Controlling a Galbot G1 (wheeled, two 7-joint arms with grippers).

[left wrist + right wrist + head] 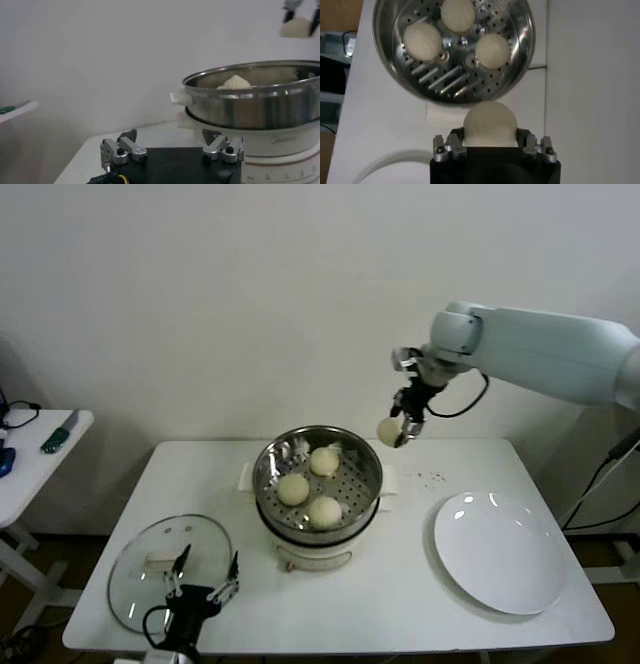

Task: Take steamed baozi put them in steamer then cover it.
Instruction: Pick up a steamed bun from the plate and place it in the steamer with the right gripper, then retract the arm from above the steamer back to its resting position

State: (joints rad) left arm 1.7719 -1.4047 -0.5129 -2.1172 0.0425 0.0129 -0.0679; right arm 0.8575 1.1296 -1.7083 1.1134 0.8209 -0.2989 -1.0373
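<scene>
The steel steamer [318,446] sits on its white pot base at the table's middle and holds three cream baozi [293,488]. My right gripper [400,429] is shut on a fourth baozi [388,431], held in the air above the steamer's far right rim. In the right wrist view that baozi [489,124] sits between the fingers, with the steamer [395,75] below and beyond it. My left gripper [204,579] is open and empty, low at the front left, next to the glass lid [140,559]. In the left wrist view it [172,145] faces the bare room wall, left of the steamer.
A flat white plate [500,552] lies bare at the table's right. The round glass lid lies flat at the front left. A small side table [40,454] with tools stands at the far left. A wall runs behind the table.
</scene>
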